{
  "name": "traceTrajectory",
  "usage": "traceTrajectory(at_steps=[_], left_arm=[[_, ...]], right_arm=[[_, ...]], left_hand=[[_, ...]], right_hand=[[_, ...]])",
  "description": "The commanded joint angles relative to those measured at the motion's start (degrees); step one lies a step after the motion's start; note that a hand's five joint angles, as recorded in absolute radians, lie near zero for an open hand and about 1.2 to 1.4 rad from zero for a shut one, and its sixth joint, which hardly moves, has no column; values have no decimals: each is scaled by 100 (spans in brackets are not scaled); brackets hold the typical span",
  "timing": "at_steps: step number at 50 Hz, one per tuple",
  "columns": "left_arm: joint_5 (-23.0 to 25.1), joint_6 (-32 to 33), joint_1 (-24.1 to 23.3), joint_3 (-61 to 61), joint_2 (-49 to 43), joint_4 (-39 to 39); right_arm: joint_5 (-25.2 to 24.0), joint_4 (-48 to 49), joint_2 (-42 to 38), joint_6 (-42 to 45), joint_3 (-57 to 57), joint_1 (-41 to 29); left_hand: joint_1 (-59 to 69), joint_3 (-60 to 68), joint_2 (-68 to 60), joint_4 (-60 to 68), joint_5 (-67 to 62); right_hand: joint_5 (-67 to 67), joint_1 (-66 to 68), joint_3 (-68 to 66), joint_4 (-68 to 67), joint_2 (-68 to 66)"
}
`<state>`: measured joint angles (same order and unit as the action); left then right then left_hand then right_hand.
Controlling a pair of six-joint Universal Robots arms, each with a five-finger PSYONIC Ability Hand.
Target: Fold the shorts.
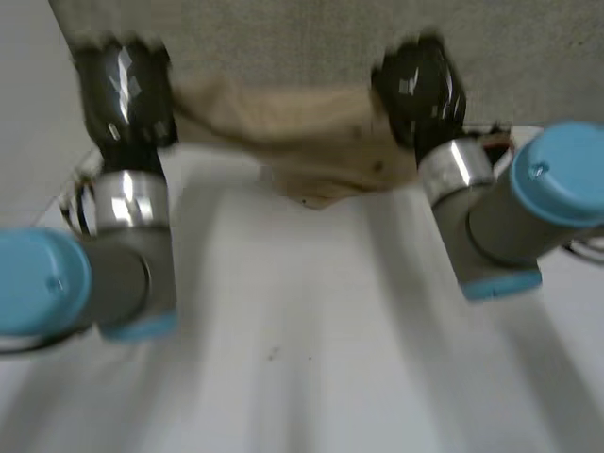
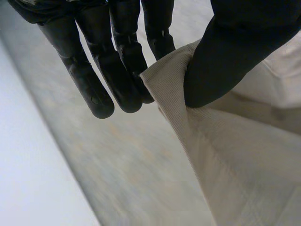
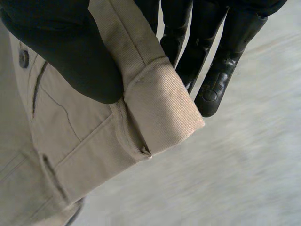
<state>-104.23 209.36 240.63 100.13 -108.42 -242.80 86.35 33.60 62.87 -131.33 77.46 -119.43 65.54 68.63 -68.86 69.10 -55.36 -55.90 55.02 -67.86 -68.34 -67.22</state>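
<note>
Between the two hands the tan shorts (image 1: 293, 142) sag; left hand (image 2: 235, 56) pinches one corner, right hand (image 3: 66, 52) a cuffed corner, thumb against straight fingers (image 2: 89, 84), both arms reaching forward.

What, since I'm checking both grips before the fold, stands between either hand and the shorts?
Nothing visible. The left hand pinches one corner of the shorts between thumb and fingers; the right hand pinches a folded-over corner the same way.
</note>
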Motion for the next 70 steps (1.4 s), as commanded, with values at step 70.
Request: traceTrajectory(at_steps=[70], left_arm=[[879,-1407,634,1264,1357,5287]], right_arm=[[-1349,-2938,1727,-3401,2608,1519]], left_hand=[[1446,1137,-1114,1090,-1464]], right_hand=[[-1410,2498,-1214,-1166,-1278]])
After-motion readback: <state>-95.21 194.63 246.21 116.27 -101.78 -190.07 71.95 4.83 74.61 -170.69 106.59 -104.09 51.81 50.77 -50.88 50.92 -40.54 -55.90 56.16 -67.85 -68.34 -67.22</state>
